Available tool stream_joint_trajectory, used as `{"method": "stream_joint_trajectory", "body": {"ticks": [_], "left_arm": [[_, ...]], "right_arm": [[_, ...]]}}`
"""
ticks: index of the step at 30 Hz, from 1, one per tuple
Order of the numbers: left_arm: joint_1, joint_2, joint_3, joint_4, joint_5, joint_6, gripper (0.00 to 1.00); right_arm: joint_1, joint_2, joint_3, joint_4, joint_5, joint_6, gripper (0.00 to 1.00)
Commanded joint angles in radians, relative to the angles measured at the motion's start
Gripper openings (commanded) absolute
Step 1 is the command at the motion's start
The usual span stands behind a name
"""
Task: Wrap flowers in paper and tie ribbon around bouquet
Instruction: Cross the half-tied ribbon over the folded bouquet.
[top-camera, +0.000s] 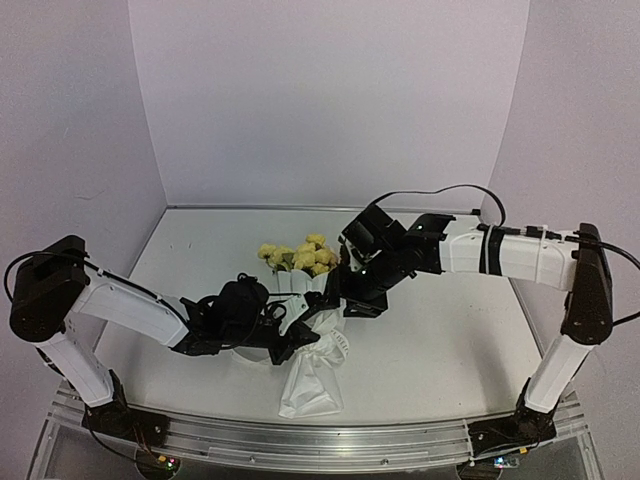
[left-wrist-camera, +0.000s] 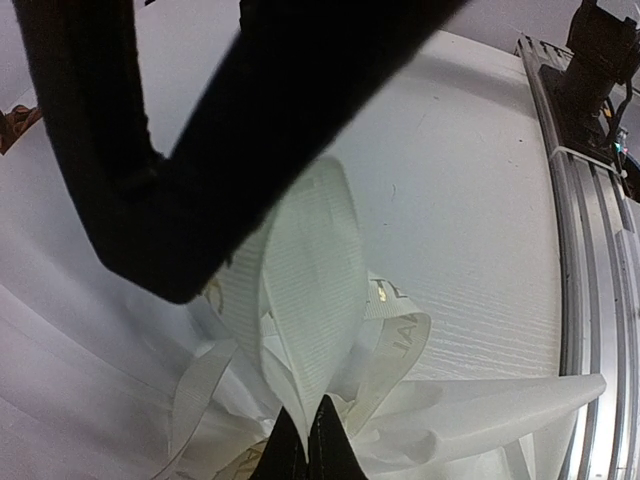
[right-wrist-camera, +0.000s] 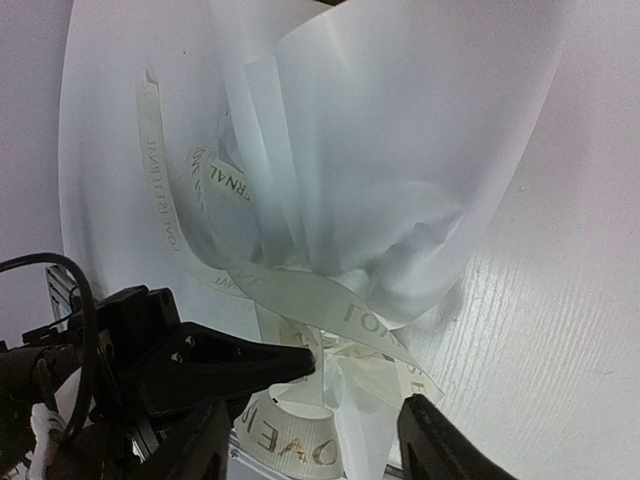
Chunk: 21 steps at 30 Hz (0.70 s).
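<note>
The bouquet lies mid-table, the yellow flowers poking from the far end of the white paper cone. The cream lettered ribbon is looped around the cone's pinched neck. My left gripper is shut on an upright loop of ribbon, at the neck. Its black fingers show in the right wrist view, pointing at the knot. My right gripper hovers over the neck from the far right. Its jaws stand apart with a ribbon loop and crumpled paper between them, nothing pinched.
An aluminium rail runs along the table's near edge. White tabletop stretches right of the bouquet. Pale walls close in the back and sides. A blurred black part of the right arm crosses the left wrist view.
</note>
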Motion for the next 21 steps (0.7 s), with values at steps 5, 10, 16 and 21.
{"method": "stream_joint_trajectory", "body": {"ticks": [5, 10, 16, 21], "left_arm": [[0.002, 0.014, 0.019, 0.032, -0.028, -0.006, 0.0], [0.003, 0.02, 0.027, 0.027, -0.049, -0.035, 0.01], [0.005, -0.066, 0.029, -0.037, -0.093, -0.151, 0.37], [0.05, -0.23, -0.034, -0.09, -0.13, -0.291, 0.53]], "right_arm": [[0.009, -0.005, -0.032, 0.059, -0.022, 0.046, 0.29], [0.012, -0.001, -0.035, 0.068, -0.028, 0.05, 0.0], [0.016, -0.019, -0.05, 0.068, 0.038, 0.033, 0.0], [0.023, -0.019, -0.047, 0.068, 0.082, 0.012, 0.0]]}}
